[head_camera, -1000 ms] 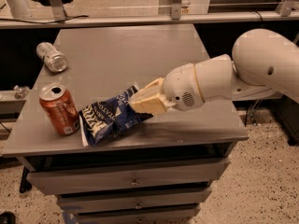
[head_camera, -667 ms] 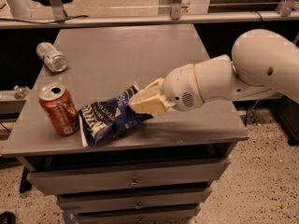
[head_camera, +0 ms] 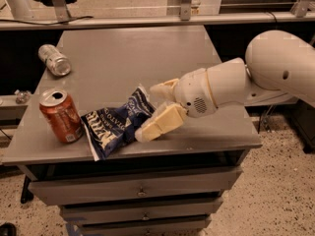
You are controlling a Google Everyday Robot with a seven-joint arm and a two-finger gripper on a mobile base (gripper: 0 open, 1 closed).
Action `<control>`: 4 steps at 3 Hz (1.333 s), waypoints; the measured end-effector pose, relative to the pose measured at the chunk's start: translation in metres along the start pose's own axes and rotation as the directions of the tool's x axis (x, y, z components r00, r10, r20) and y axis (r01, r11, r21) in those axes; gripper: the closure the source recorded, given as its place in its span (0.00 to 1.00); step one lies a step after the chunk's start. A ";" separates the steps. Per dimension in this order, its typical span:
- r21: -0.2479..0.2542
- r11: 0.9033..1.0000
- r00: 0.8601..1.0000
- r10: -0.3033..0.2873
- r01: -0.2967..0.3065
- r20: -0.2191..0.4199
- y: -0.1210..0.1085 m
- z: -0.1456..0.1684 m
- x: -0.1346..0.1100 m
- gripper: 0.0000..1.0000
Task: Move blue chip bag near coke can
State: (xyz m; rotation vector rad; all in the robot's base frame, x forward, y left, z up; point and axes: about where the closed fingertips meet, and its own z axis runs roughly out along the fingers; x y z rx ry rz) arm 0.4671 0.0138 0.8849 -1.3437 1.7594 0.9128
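- Arm (head_camera: 275, 68) reaches in from the right edge, partly cut off; gripper (head_camera: 147, 111) at centre frame, fingers spread wide
- Lower finger overlaps the right end of the blue chip bag (head_camera: 110, 127), just beside the coke can (head_camera: 60, 116)

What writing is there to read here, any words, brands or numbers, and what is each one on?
"POTATO" (probably; the print is creased): small white lettering on the blue chip bag, whose right end lies at the gripper.
Larger white letters on the same bag: too crumpled to read.
White label patch low on the coke can: too small to read.
Silver can lying at the back left: no readable text.
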 end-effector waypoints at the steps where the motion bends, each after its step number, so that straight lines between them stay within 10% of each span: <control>1: 0.053 0.998 0.999 -0.016 0.018 -0.039 -0.017 -0.030 0.014 0.00; 2: 0.164 0.984 0.996 -0.055 0.067 -0.075 -0.046 -0.095 0.035 0.00; 3: 0.292 0.945 0.986 -0.121 0.150 -0.115 -0.070 -0.167 0.047 0.00; 4: 0.297 0.941 0.984 -0.136 0.165 -0.115 -0.071 -0.169 0.041 0.00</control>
